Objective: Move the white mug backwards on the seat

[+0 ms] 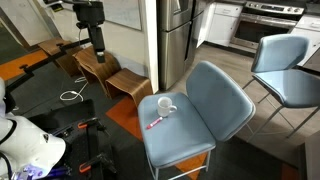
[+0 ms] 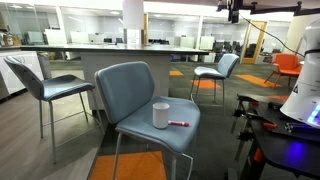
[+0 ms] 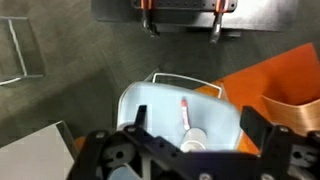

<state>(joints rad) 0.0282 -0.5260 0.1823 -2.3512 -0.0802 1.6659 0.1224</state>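
The seat (image 1: 185, 132), the gripper (image 3: 190, 125) high above it, the white mug (image 2: 161, 114) on it.
In the wrist view the gripper hid the seat's lower part. Its jaws stood wide apart and held nothing. The white mug stood near the seat's middle and seemed half covered in the wrist view. A pink pen (image 2: 178, 123) lay just beside it.

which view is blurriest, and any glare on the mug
The wrist view is softest: the tool near the lens is a dark blur, and the mug barely stands out from the pale seat. In both exterior views the mug looks crisp and evenly lit, no glare.
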